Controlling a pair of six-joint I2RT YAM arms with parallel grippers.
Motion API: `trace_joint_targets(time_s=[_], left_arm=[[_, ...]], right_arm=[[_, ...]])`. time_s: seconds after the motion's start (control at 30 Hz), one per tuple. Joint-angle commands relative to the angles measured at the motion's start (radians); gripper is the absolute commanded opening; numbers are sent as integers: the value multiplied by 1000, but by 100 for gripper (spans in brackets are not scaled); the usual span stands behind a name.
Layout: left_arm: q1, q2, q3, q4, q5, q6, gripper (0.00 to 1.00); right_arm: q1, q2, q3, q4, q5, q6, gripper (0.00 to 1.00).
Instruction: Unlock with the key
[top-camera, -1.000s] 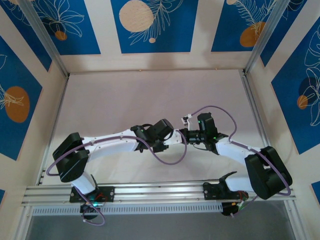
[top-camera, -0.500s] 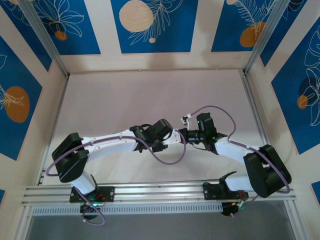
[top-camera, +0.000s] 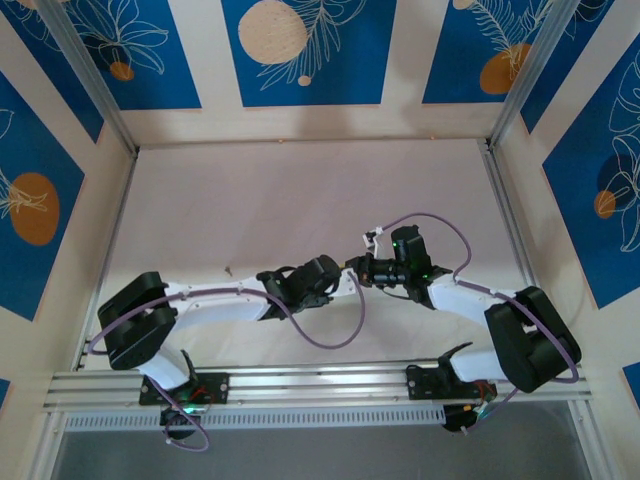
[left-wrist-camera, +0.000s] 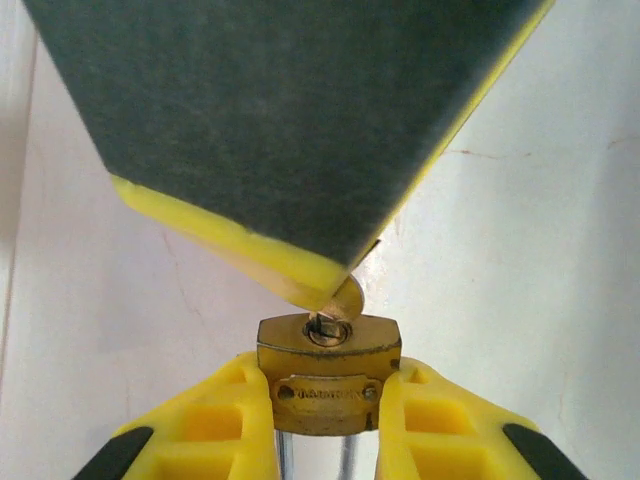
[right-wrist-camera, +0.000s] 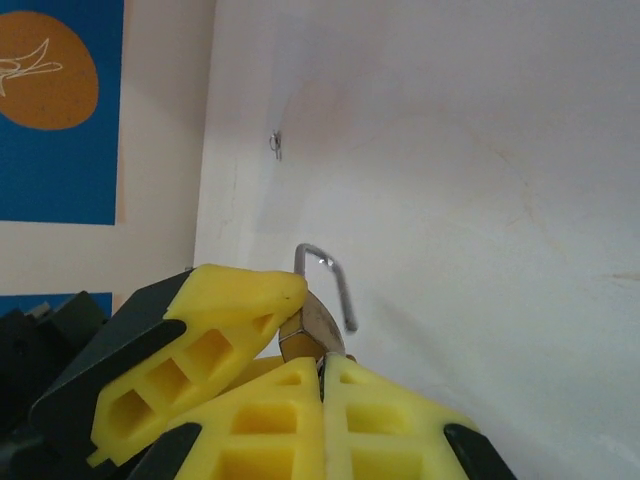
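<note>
My left gripper (left-wrist-camera: 330, 372) is shut on the small brass padlock (left-wrist-camera: 328, 350), with a yellow finger on each side of its body and the keyhole facing the camera. The key (left-wrist-camera: 340, 305) is stuck in that keyhole; I see only part of it, its round brass head partly hidden under my right gripper's finger (left-wrist-camera: 300, 130). In the right wrist view my right gripper (right-wrist-camera: 322, 362) is pressed shut on the key. Just beyond it the padlock (right-wrist-camera: 318, 330) shows, and one end of its silver shackle (right-wrist-camera: 335, 275) hangs free. From above, both grippers (top-camera: 348, 270) meet at mid-table.
A small metal ring (right-wrist-camera: 276, 145) lies on the white table near the left wall (right-wrist-camera: 160, 130); it shows as a speck (top-camera: 228, 268) beside the left arm. Purple cables (top-camera: 335, 335) loop off both arms. Walls and metal posts enclose the table.
The left arm has swung slightly toward the near edge, uncovering the speck on the table. The right arm has edged a little left. Both grippers stay joined at the padlock.
</note>
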Motion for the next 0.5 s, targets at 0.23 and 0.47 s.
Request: trace_joint_targets(time_s=[0.23,0.47], left_arm=[[-50,-3,-1,317,-91,98,0],[-28,-20,33,143,-22,18,0]], right_arm=[[61,27,27,-9,-35,114,0],[-1,-49,27,-126,-35,35,26]])
